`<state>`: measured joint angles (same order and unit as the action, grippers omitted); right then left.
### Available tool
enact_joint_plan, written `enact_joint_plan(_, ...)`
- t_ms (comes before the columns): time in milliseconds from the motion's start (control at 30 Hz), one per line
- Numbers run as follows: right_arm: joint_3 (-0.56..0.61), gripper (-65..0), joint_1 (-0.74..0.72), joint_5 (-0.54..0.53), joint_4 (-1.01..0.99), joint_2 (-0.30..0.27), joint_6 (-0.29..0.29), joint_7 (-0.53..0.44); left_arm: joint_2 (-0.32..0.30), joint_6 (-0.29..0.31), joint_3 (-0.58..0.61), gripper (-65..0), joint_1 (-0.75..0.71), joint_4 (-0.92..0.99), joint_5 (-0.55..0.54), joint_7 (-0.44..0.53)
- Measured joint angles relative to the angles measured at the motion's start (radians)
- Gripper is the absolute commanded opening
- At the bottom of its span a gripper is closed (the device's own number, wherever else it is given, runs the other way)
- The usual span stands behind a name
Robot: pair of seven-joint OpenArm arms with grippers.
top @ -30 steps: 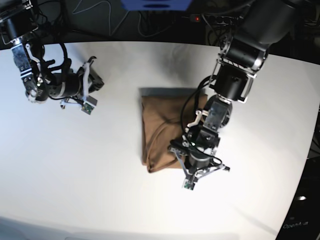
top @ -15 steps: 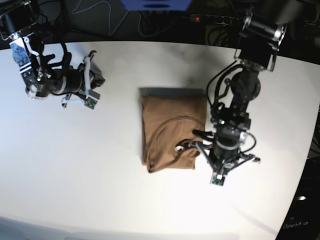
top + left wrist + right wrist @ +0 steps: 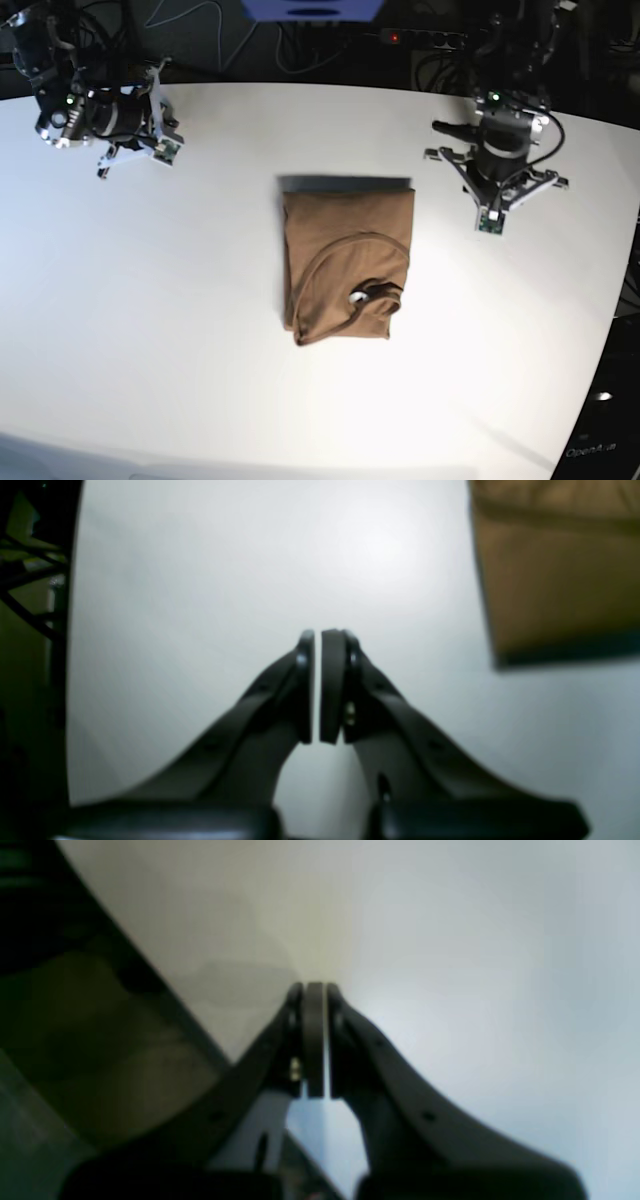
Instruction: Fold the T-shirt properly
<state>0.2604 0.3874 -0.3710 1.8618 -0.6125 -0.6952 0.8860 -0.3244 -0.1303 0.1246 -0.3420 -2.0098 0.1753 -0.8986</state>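
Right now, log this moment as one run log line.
tan-brown cotton T-shirt: folded, mid white table | left gripper: shut, empty, beside shirt | right gripper: shut, empty, near far edge

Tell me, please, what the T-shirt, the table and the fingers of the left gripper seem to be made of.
T-shirt: soft matte woven or knit cloth, likely cotton; it lies folded with limp creases and no shine.
Table: smooth white hard surface, perhaps laminate or painted board; it shows a soft glare.
Left gripper fingers: dark matte plastic or rubber-like pads, judging by the moulded shape; blur leaves this open.
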Motion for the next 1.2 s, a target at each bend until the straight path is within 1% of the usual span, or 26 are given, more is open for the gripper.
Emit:
enact_joint_plan(200, -0.110, -64.9, 0.126, -0.002, 0.016, 0.000, 0.000, -0.016, 0.004, 0.000, -0.003, -62.5, -0.152, -0.016, 0.005, 0.018)
enact_joint_plan(233, -0.129, -64.9, 0.150, 0.003, 0.016, 0.000, 0.000, -0.024, 0.008, 0.000, -0.004, -62.5, -0.177, -0.022, 0.005, 0.039)
enact_joint_plan(267, -0.140, -64.9, 0.180, 0.004, 0.016, -0.001, 0.002, -0.039, 0.009, 0.000, -0.004, -62.5, -0.209, -0.028, 0.009, 0.072)
enact_joint_plan(367, -0.170, -64.9, 0.261, -0.003, 0.015, 0.001, -0.001, -0.121, 0.009, -0.003, -0.005, -62.5, -0.292, -0.031, 0.009, 0.115)
enact_joint_plan(433, -0.195, -64.9, 0.310, -0.001, 0.016, 0.001, -0.001, -0.142, 0.010, -0.003, -0.005, -62.5, -0.344, -0.031, 0.005, 0.132)
enact_joint_plan(533, -0.230, -64.9, 0.390, 0.004, 0.015, 0.007, 0.005, -0.215, 0.011, -0.010, -0.007, -62.5, -0.421, -0.032, 0.009, 0.210)
enact_joint_plan(633, -0.277, -64.9, 0.468, 0.004, -0.003, 0.047, -0.001, -0.280, 0.042, -0.005, -0.013, -62.5, -0.508, -0.031, 0.010, 0.283)
enact_joint_plan(700, -0.309, -64.9, 0.489, 0.029, -0.038, 0.081, -0.001, -0.313, 0.051, -0.004, -0.031, -62.5, -0.556, -0.029, 0.008, 0.317)
enact_joint_plan(767, -0.327, -64.9, 0.489, 0.092, -0.100, 0.125, 0.005, -0.346, 0.061, -0.010, -0.045, -62.5, -0.588, -0.016, 0.012, 0.335)
enact_joint_plan(800, -0.328, -64.9, 0.484, 0.130, -0.142, 0.149, 0.005, -0.365, 0.061, -0.016, -0.043, -62.5, -0.601, -0.004, 0.013, 0.367)
enact_joint_plan(867, -0.328, -64.9, 0.479, 0.206, -0.227, 0.197, 0.007, -0.422, 0.061, -0.006, -0.034, -62.5, -0.613, 0.040, 0.013, 0.402)
enact_joint_plan(933, -0.329, -64.9, 0.459, 0.291, -0.311, 0.262, 0.000, -0.485, 0.065, -0.006, -0.031, -62.5, -0.621, 0.116, 0.008, 0.441)
enact_joint_plan(967, -0.335, -64.9, 0.444, 0.311, -0.365, 0.291, -0.002, -0.530, 0.065, -0.006, -0.031, -62.5, -0.621, 0.165, 0.007, 0.463)
enact_joint_plan(1000, -0.345, -64.9, 0.431, 0.336, -0.414, 0.312, -0.001, -0.556, 0.065, -0.010, -0.031, -62.5, -0.621, 0.211, 0.007, 0.477)
enact_joint_plan(1067, -0.357, -64.9, 0.391, 0.385, -0.517, 0.339, -0.003, -0.598, 0.086, -0.012, -0.038, -62.5, -0.618, 0.296, 0.008, 0.518)
enact_joint_plan(1100, -0.360, -64.9, 0.370, 0.418, -0.572, 0.349, 0.010, -0.621, 0.101, -0.012, -0.039, -62.5, -0.617, 0.333, 0.013, 0.544)
enact_joint_plan(1133, -0.362, -64.9, 0.346, 0.424, -0.629, 0.359, 0.013, -0.650, 0.109, -0.009, -0.037, -62.5, -0.615, 0.371, 0.013, 0.577)
enact_joint_plan(1200, -0.359, -64.9, 0.303, 0.439, -0.737, 0.375, 0.003, -0.706, 0.116, 0.000, -0.032, -62.5, -0.599, 0.439, 0.011, 0.607)
